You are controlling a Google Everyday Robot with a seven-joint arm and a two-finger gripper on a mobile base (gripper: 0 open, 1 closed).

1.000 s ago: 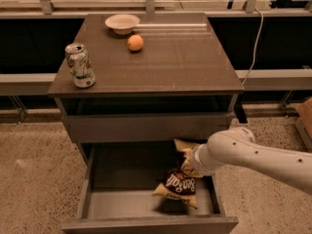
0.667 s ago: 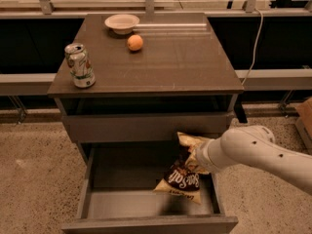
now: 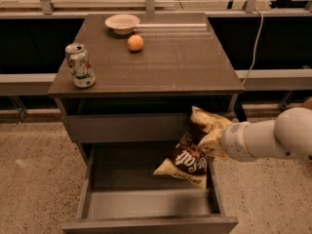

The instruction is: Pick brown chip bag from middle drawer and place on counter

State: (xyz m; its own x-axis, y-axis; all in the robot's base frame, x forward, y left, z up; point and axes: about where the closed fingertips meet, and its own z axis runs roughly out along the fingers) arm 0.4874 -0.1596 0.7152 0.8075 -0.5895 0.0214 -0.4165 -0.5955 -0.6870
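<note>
The brown chip bag [image 3: 187, 162] hangs tilted in the air over the right side of the open middle drawer [image 3: 146, 204], its upper cream end level with the drawer front above. My gripper [image 3: 208, 137] reaches in from the right on a white arm [image 3: 263, 140] and is shut on the bag's upper part. The bag's lower end is clear of the drawer floor. The counter [image 3: 165, 67] is the dark top slab above.
On the counter stand a soda can [image 3: 80, 65] at the front left, an orange [image 3: 135, 42] and a white bowl [image 3: 122, 22] at the back. A closed drawer front [image 3: 126, 126] sits just above the open one. Speckled floor lies around the cabinet.
The bag has risen off the drawer floor and moved up and to the right with my gripper. The arm has drawn back to the right.
</note>
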